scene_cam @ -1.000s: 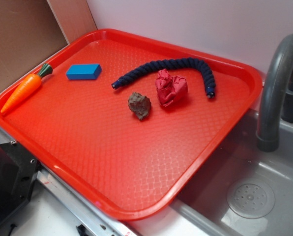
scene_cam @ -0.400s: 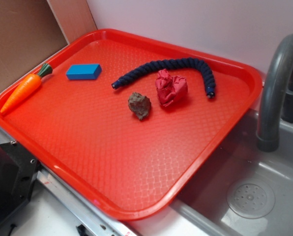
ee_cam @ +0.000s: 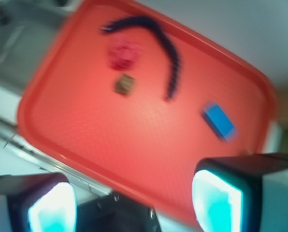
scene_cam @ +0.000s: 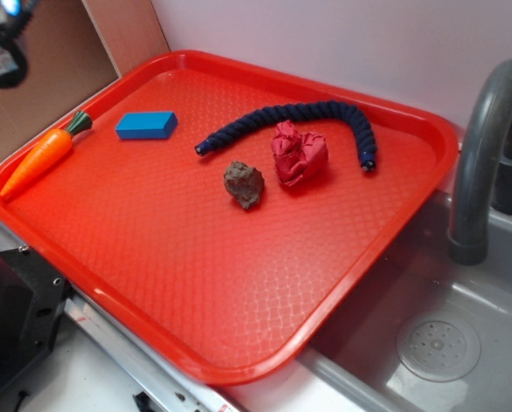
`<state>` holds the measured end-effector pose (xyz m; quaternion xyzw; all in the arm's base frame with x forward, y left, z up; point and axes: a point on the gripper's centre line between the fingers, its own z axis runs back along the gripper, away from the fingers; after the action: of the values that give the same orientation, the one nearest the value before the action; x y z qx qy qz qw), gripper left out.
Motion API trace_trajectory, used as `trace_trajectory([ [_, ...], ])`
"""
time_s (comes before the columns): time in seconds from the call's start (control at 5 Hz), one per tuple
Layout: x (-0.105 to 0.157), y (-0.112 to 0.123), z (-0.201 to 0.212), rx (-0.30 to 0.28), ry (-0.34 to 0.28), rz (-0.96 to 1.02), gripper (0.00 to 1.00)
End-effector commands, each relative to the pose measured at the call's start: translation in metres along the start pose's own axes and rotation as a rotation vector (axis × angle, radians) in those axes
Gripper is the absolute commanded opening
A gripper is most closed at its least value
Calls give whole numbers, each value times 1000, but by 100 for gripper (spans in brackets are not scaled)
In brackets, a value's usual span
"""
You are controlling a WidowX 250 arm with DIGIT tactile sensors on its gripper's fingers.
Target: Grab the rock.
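Red tray (scene_cam: 196,292) beside a grey sink (scene_cam: 436,343) and faucet (scene_cam: 484,146), bearing a dark rope (scene_cam: 325,112) arched near the far edge, a carrot (scene_cam: 41,159) along the left rim, a blue block (scene_cam: 146,125) near the far-left corner, a red cloth wad (scene_cam: 299,153) and, smallest, the rock (scene_cam: 243,184). Rock near the tray's middle, just beside the wad on its near-left side, under the rope's arch, apart from all else. Gripper (ee_cam: 134,203) spread wide and empty in the blurred wrist view, high above the tray's edge and well away from the rock (ee_cam: 124,84).
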<state>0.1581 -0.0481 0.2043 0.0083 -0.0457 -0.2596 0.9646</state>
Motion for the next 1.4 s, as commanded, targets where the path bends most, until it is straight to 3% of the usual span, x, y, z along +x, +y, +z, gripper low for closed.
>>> trace_trajectory([
  [0.0, 56, 4, -50, -26, -31, -397, 100],
  [0.2, 71, 2, -76, -70, -32, -441, 100],
  [0.4, 80, 3, -101, -30, 17, -457, 100],
  [0.6, 86, 4, -128, -33, 58, -478, 100],
  [1.0, 85, 7, -163, -29, 131, -470, 100],
  [1.2, 78, 7, -180, -70, 158, -504, 100],
])
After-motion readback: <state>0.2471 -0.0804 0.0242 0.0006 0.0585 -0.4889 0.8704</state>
